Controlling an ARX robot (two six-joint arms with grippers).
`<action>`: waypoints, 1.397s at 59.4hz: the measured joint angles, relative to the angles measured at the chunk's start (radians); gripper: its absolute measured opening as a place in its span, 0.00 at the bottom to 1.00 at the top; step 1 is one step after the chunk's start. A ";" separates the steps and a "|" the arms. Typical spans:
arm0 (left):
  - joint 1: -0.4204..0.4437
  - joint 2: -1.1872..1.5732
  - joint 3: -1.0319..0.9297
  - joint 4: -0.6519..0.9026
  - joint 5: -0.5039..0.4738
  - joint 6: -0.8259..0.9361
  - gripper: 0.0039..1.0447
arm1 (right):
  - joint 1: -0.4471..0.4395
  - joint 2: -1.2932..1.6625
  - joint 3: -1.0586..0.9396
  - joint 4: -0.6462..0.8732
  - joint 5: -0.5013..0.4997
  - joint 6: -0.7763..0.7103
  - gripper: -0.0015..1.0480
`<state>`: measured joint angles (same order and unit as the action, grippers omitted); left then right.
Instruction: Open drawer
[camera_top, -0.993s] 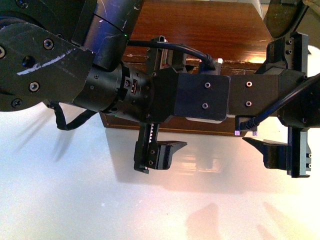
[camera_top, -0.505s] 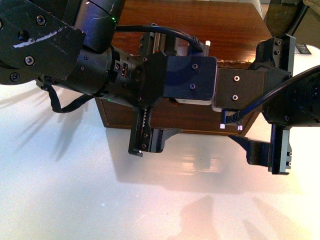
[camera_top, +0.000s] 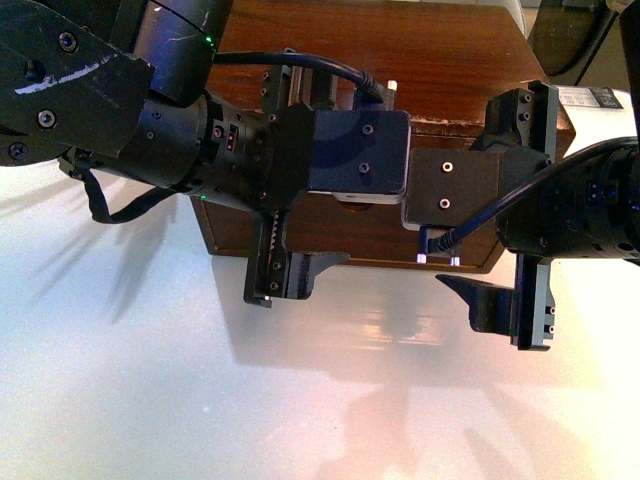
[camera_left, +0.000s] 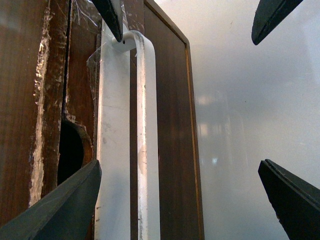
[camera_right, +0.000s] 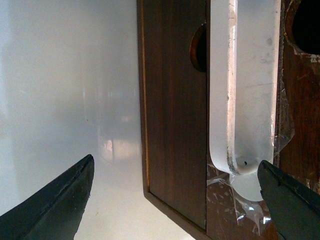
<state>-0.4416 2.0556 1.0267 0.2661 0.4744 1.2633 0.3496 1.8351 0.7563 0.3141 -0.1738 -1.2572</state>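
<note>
Wood, dark-brown and stiff, makes up the wide shallow drawer (camera_right: 295, 100) you have to open. It looks shut in the face of the dark-brown wooden cabinet (camera_top: 400, 40), which stands on the glossy white table (camera_top: 150, 380) at the far middle of the scene. A long white bar handle (camera_left: 145, 150) is fixed to its front with clear crinkled tape (camera_right: 225, 192), and a half-round notch (camera_left: 72, 150) cuts its top edge. Just beside it lies a plain dark-brown drawer front without a handle (camera_right: 172, 100); leave that one alone.

Expect the drawer to be light and rigid. The handle is probably the weak point: the bar looks smooth and likely slippery, and only tape holds it, so a jerk or a skewed pull could peel it off. Close around the bar and draw straight toward the near side, steadily. Mind that the cabinet may slide on the slick table.

Both pincers are released and spread wide, facing each other in front of the drawer, the left pincer (camera_left: 178, 167) from the left and the right pincer (camera_right: 175, 161) from the right. The bar runs between them. In each wrist view it lies inside the spread, close to the finger on the cabinet's side, while the other finger hangs over bare table. One finger (camera_right: 292, 195) of the right pincer is just beside the bar's rounded right end; you cannot tell whether it touches.
</note>
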 joint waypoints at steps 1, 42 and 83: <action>0.001 0.002 0.000 0.000 0.000 0.000 0.92 | 0.000 0.002 0.001 0.000 0.000 0.000 0.91; 0.026 0.051 0.051 -0.071 -0.003 0.017 0.92 | 0.007 0.085 0.068 0.013 -0.008 -0.018 0.91; 0.039 0.074 0.087 -0.141 -0.014 0.084 0.92 | 0.016 0.134 0.115 -0.019 -0.029 -0.043 0.91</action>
<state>-0.4026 2.1300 1.1133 0.1253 0.4606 1.3472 0.3656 1.9690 0.8715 0.2947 -0.2024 -1.2999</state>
